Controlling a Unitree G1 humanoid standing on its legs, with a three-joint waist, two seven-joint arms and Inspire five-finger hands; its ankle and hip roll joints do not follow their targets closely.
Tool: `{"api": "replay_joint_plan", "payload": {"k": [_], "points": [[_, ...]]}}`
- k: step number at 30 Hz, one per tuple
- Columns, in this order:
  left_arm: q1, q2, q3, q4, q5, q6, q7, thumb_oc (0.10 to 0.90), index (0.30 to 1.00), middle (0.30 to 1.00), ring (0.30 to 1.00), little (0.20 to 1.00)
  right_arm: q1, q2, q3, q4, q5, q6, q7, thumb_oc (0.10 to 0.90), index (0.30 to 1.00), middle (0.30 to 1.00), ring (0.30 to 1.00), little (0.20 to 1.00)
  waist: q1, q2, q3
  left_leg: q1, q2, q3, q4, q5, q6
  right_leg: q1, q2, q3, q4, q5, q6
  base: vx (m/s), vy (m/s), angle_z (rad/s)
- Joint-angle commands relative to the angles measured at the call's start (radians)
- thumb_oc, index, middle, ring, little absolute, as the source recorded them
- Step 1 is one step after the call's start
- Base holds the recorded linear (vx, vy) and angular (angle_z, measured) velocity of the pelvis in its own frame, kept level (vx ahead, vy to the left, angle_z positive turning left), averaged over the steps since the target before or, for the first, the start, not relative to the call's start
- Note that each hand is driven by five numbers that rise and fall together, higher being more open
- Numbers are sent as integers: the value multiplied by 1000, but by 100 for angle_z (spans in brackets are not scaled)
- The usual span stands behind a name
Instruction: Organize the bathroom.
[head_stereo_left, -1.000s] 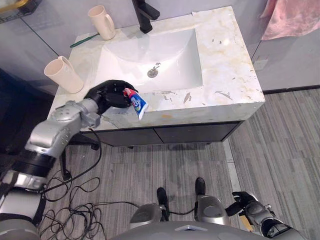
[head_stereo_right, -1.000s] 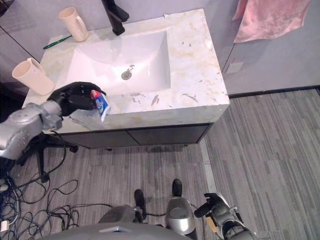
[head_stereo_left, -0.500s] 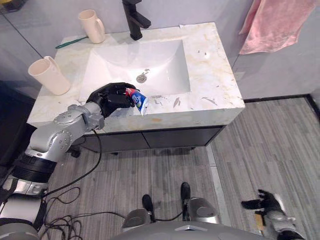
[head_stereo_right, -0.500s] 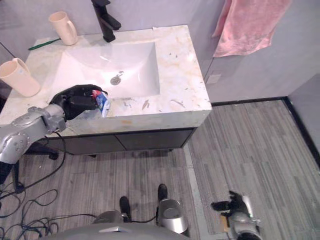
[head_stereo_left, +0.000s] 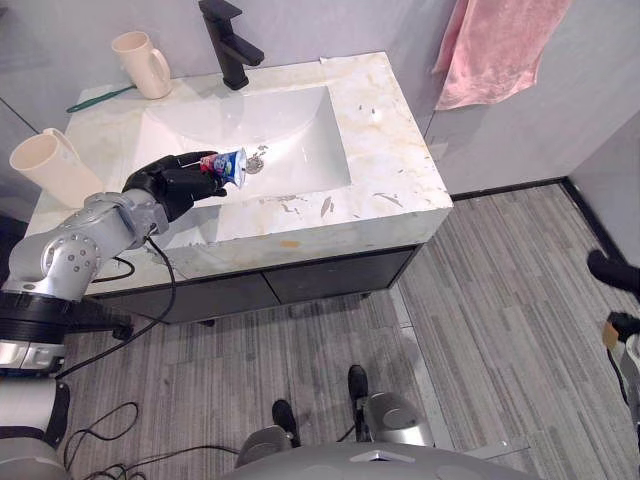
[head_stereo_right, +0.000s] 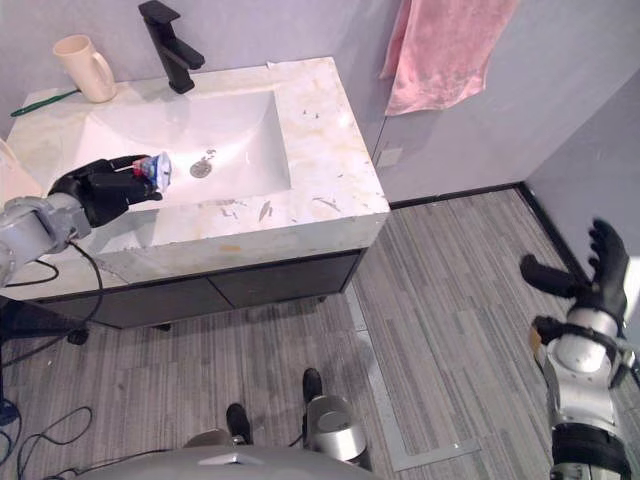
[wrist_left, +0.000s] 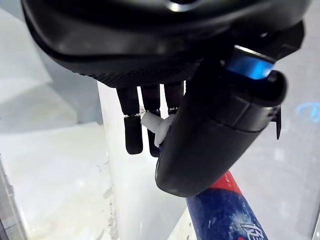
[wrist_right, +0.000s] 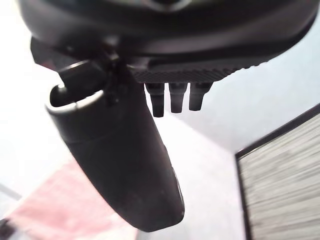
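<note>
Toothpaste tube (head_stereo_left: 222, 163) gripped in left hand (head_stereo_left: 165, 186); print unreadable.

I see a vanity surface (head_stereo_left: 390, 180) ahead of me with a sink (head_stereo_left: 300, 150) set into its middle. A faucet (head_stereo_left: 228, 40) stands behind the sink. One cup (head_stereo_left: 140, 63) sits at the back left corner, a toothbrush (head_stereo_left: 98, 97) lying just beside it. Another cup (head_stereo_left: 45, 168) stands at the left edge. My left hand (head_stereo_left: 165, 185) holds a toothpaste tube (head_stereo_left: 222, 163) over the sink. A towel (head_stereo_left: 500, 45) hangs on the wall to the right.

Bright even light, soft shadows; both wrist views blurred up close.
</note>
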Motion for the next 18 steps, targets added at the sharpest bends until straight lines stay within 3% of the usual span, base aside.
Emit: {"api": "replay_joint_plan", "payload": {"k": [1, 8, 18], "points": [[-197, 19, 58, 12, -81, -110, -22, 400, 300, 300, 300, 300, -158, -172, 19, -97, 22, -92, 69, 800, 900, 900, 900, 900, 16, 28, -78, -47, 52, 72, 115, -58, 19, -24, -37, 69, 41, -165, 88, -3, 47, -13], [-239, -9, 13, 52, -98, -124, -16, 400, 300, 300, 300, 300, -374, -185, 203, -221, 54, -95, 229, 800, 900, 900, 900, 900, 35, 31, -88, -38, 49, 74, 103, -57, 18, -16, -38, 69, 32, -165, 87, 21, 25, -4], [-280, -96, -58, 75, -143, -161, -29, 400, 300, 300, 300, 300, -773, -176, 518, -185, 154, 28, 332, 800, 900, 900, 900, 900, 92, 18, -115, -27, 47, 47, 97, -49, 8, 22, -35, 52, 11, -170, 80, 54, 2, 4]]}}
